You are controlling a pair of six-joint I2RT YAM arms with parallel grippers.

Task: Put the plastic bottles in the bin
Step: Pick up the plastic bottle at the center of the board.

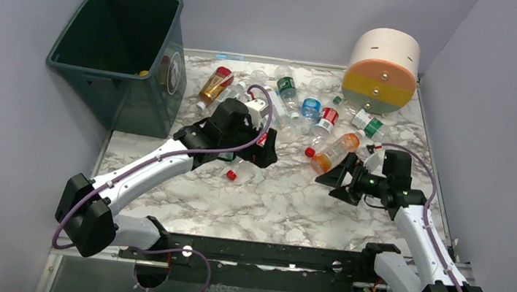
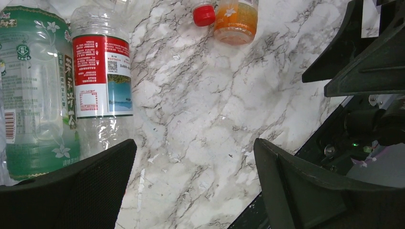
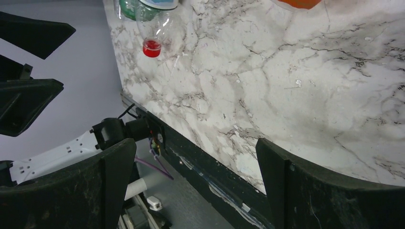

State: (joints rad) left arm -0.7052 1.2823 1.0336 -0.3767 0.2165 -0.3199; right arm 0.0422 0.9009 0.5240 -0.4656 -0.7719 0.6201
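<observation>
Though cropped at left, green-labelled bottle (image 2: 33, 95)

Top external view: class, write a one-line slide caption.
Open left gripper and open right gripper hover by bottles strewn on the marble table; green bin at far left.

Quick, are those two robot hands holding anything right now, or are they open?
Left gripper: open, holding nothing.
Right gripper: open, holding nothing.
</observation>
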